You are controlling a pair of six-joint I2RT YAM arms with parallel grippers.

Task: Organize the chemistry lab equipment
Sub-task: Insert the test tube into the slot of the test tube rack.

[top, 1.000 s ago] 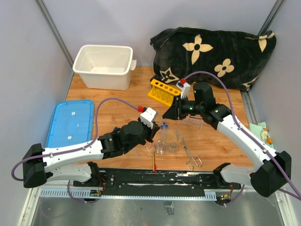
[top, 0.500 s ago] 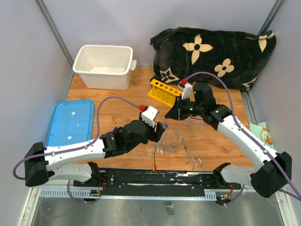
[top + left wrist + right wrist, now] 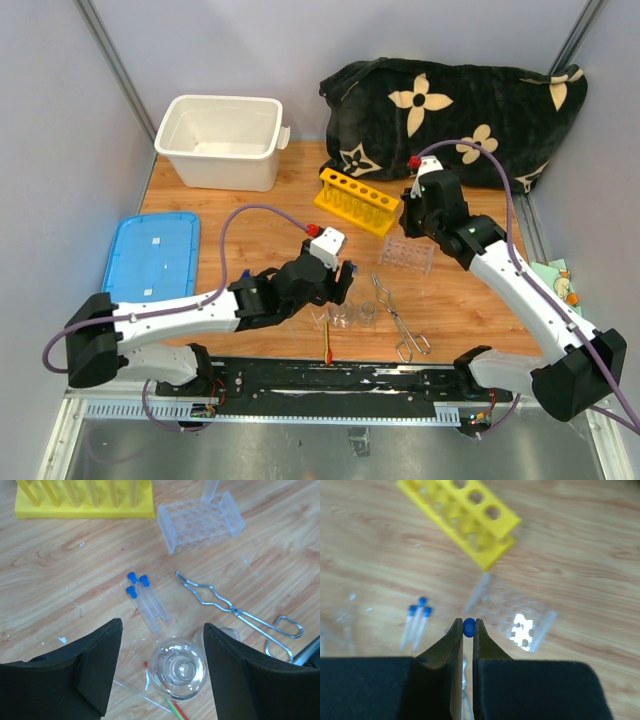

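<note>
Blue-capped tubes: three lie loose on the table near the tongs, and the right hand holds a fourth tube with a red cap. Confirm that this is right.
Not quite. The tube in the right hand has a blue cap, not a red one, as the right wrist view shows. The rest stands: three blue-capped tubes lie loose on the table near the tongs.

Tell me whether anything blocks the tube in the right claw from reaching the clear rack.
Nothing visible does. The right claw holds the tube raised close beside the clear rack; the yellow rack stands apart, farther back.
</note>
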